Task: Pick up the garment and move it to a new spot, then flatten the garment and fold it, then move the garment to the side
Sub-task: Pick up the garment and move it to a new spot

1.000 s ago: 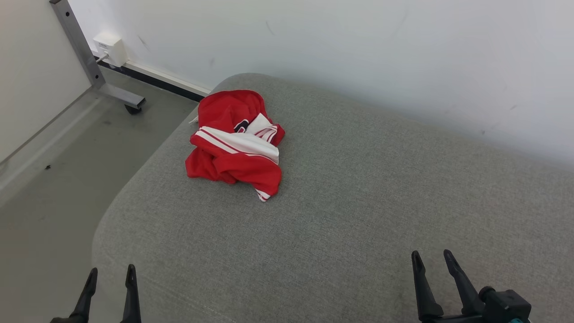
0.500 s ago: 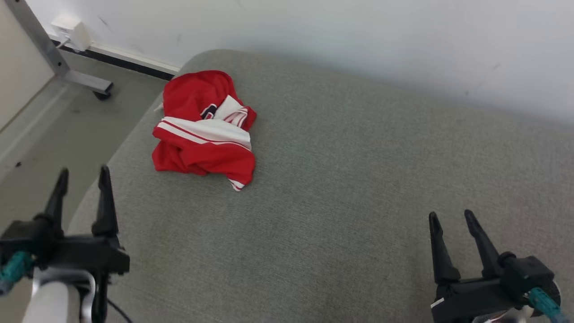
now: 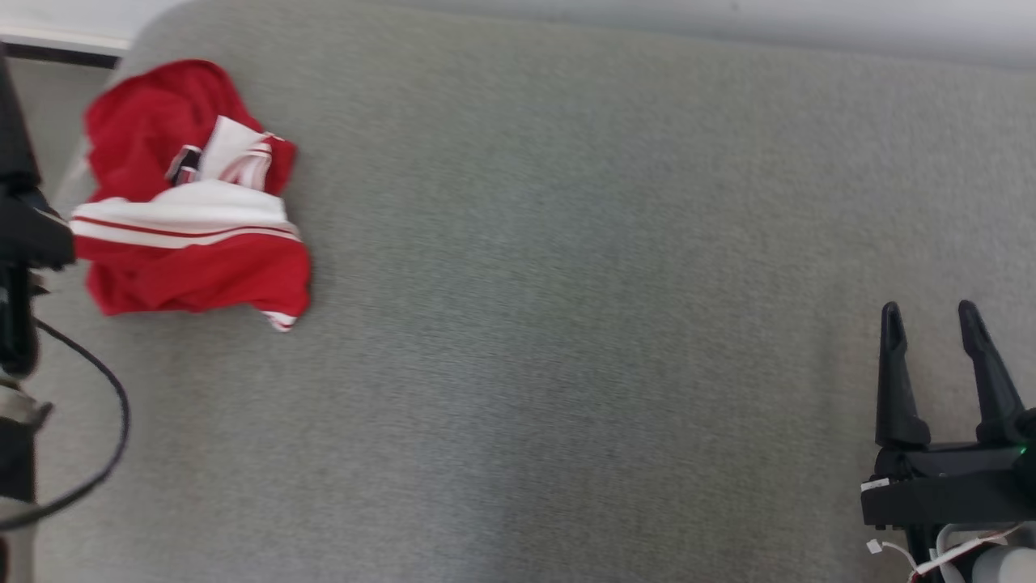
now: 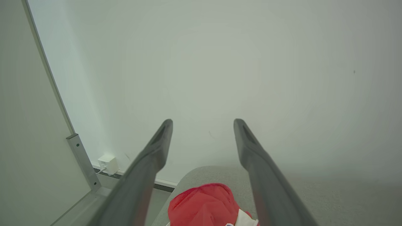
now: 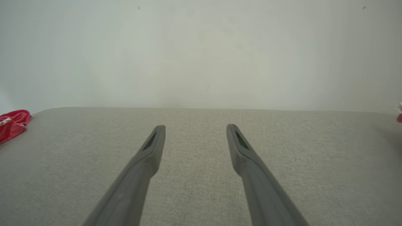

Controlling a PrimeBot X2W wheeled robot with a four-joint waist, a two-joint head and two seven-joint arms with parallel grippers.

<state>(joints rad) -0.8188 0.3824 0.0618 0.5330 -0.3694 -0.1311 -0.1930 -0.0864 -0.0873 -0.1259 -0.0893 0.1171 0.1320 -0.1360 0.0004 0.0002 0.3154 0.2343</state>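
Observation:
The garment (image 3: 190, 219) is a crumpled red piece with white stripes, lying at the far left end of the grey cushioned surface (image 3: 566, 324). The dark body of my left arm (image 3: 20, 243) stands at the garment's left edge. In the left wrist view my left gripper (image 4: 203, 122) is open and empty, held above the garment (image 4: 204, 204) with its fingers pointing at the wall. My right gripper (image 3: 931, 312) stands open and empty at the lower right, far from the garment. The right wrist view has the right gripper (image 5: 195, 126) over bare cushion and the garment (image 5: 12, 124) at the left edge.
A white wall backs the cushion. Left of the cushion's end lies floor with a grey metal frame leg (image 4: 83, 160) and a white wall box (image 4: 107, 163). A black cable (image 3: 97, 453) loops below my left arm. A small red bit (image 5: 399, 114) shows at the cushion's right end.
The head camera has tilted down and swung right, so the whole picture shifted. My left arm has come forward, up to the garment's left side. Both grippers stay open; the garment lies unmoved.

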